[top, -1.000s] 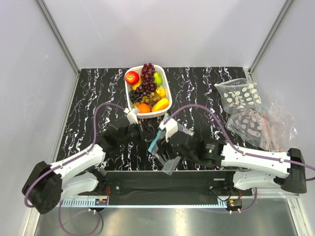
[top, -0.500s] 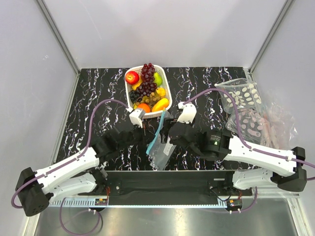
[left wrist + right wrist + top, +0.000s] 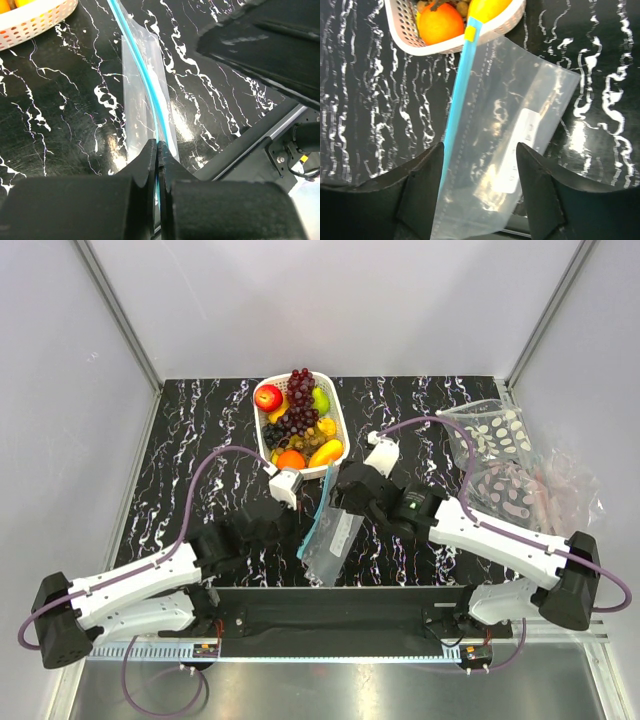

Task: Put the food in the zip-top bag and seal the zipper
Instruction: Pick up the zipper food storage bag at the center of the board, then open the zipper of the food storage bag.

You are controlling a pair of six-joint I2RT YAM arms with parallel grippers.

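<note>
Left gripper (image 3: 157, 146) clenched on the near end of the zipper (image 3: 143, 72); we judge this anchors the mouth for opening. The zip-top bag (image 3: 515, 145) trails over the black marbled table (image 3: 190, 440), its far end touching the white basket (image 3: 258, 435). Right gripper (image 3: 480, 150) is spread above the film, grasping nothing. Food (image 3: 297, 418) sits in the basket. Pale grey walls on three sides.

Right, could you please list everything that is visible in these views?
table: one, black with white veins, under everything
basket: one, white slotted, far centre
fruit: red apple, purple grapes, green fruit, orange, yellow pieces, in basket
zip-top bag: one, clear, near the basket, between the grippers
zipper: one, teal with yellow slider, along bag's edge
patterned bags: at least two, clear with white ovals, far right
left gripper: one, black, shut on zipper
right gripper: one, black, open, straddling bag
</note>
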